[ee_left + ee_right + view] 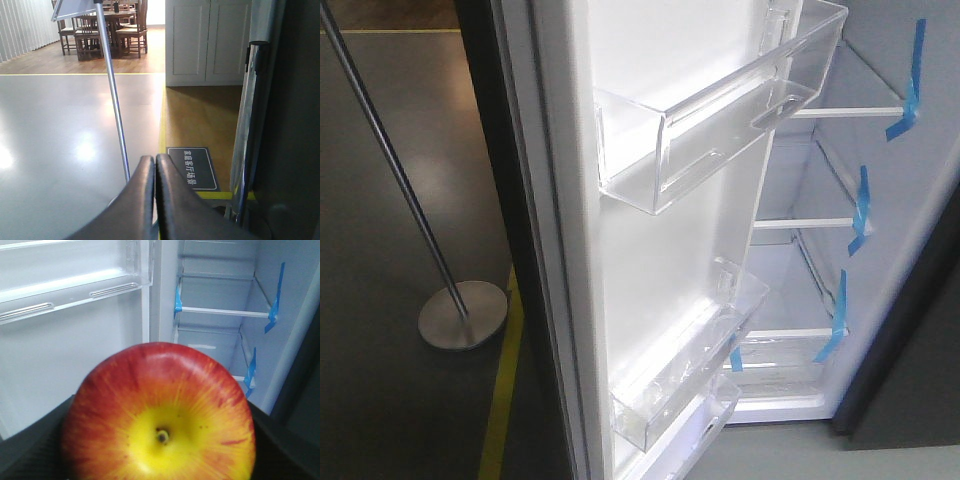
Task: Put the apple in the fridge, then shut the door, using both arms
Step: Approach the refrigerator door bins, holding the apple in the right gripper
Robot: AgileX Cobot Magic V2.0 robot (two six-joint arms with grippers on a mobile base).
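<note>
Left pincer (154,160) over glossy grey floor (55,165)

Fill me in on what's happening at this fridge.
The robot is partway through putting an apple away. Its right gripper holds the apple up in front of the open fridge, facing the blue-taped shelves, but the apple is not yet inside. The door stands swung wide open. The left gripper is shut with nothing in it and sits by the door's dark outer side, so the closing step has not begun.
</note>
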